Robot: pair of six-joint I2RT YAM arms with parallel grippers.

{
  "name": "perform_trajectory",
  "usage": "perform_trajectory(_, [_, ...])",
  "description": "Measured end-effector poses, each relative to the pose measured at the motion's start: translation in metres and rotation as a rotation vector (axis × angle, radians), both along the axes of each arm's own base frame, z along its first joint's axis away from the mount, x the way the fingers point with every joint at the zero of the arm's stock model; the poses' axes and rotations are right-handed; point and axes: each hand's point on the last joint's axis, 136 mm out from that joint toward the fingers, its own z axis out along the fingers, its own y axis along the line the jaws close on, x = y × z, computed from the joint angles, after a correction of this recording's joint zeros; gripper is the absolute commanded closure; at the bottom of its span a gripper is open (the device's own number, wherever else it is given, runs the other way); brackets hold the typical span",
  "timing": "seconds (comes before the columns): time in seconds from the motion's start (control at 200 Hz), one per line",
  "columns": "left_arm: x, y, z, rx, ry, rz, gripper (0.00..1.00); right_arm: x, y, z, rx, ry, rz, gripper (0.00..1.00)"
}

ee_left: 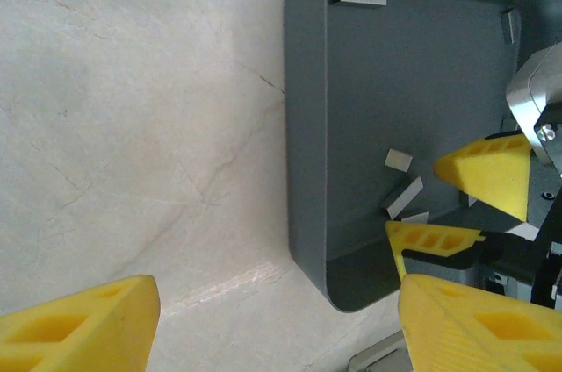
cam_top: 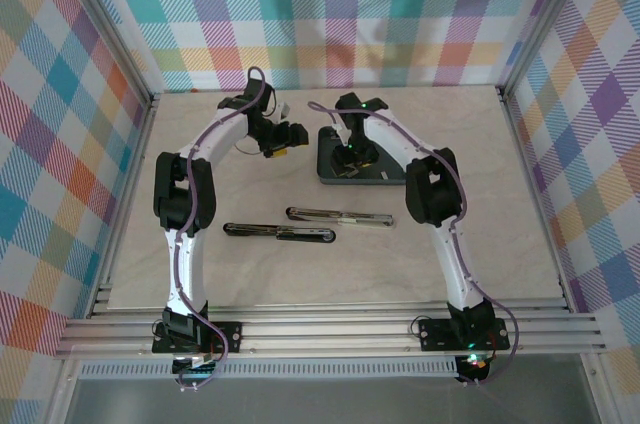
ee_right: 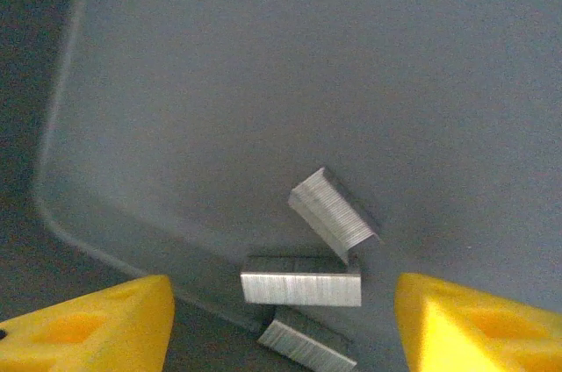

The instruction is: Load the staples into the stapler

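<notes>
The right pincer (ee_right: 283,312) hangs released and empty, low over the tray (ee_right: 263,56). The staples (ee_right: 301,281) lie directly below it, three strips clustered between its fingers (ee_right: 97,324) near a tray corner. The middle strip's long axis runs from finger to finger, so closing now would likely catch its ends. A wrist turn looks needed. The left pincer (ee_left: 279,302), also released, hovers over the desk (ee_left: 132,126) beside the tray, farther from them.

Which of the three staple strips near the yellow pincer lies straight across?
The middle staple strip: it lies level across the right wrist view, while the upper strip slants steeply and the lowest strip tilts a little.
</notes>
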Motion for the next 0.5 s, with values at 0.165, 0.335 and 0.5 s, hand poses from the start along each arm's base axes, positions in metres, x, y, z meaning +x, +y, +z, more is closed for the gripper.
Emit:
perform_trajectory(0.165, [-0.001, 0.000, -0.001, 0.002, 0.002, -0.002, 0.28, 0.001, -0.004, -0.006, -0.026, 0.001, -0.007, 0.33])
perform_trajectory(0.335, [-0.001, 0.000, -0.001, 0.002, 0.002, -0.003, 0.28, -0.001, -0.005, -0.016, -0.034, 0.017, -0.011, 0.34])
perform_trajectory(0.5, [-0.001, 0.000, -0.001, 0.002, 0.002, -0.003, 0.28, 0.002, -0.010, -0.016, -0.062, 0.003, -0.022, 0.37])
